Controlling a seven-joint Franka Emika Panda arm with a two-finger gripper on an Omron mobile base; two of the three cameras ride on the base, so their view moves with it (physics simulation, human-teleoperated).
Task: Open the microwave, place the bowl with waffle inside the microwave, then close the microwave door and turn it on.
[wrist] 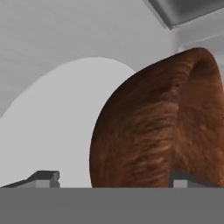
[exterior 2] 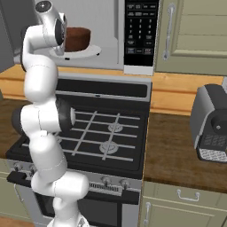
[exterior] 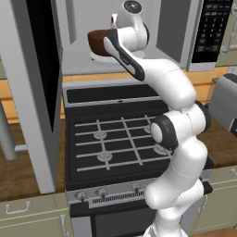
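Fingers [wrist: 111, 178] spread wide astride the bowl [wrist: 162, 127], waffle hidden, bowl on turntable [exterior 2: 91, 51], microwave door [exterior: 34, 92] open.

Kitchen (gas stove [exterior: 120, 139], microwave [exterior 2: 139, 35])

The arm [exterior: 178, 139] is built of glossy white, rounded shells, thick and bulbous, each segment swelling like a capsule. Dark grey to black bands and round caps mark the joints: one large dark disc sits at the elbow joint [exterior: 163, 131], another at the same joint seen from the other side [exterior 2: 66, 116]. A long black stripe runs along the forearm link [exterior: 124, 58]. The topmost housing carries a small round dark cap [exterior 2: 43, 6]. The end effector [wrist: 113, 178] ends in two small dark grey, blocky fingertips [wrist: 46, 177].
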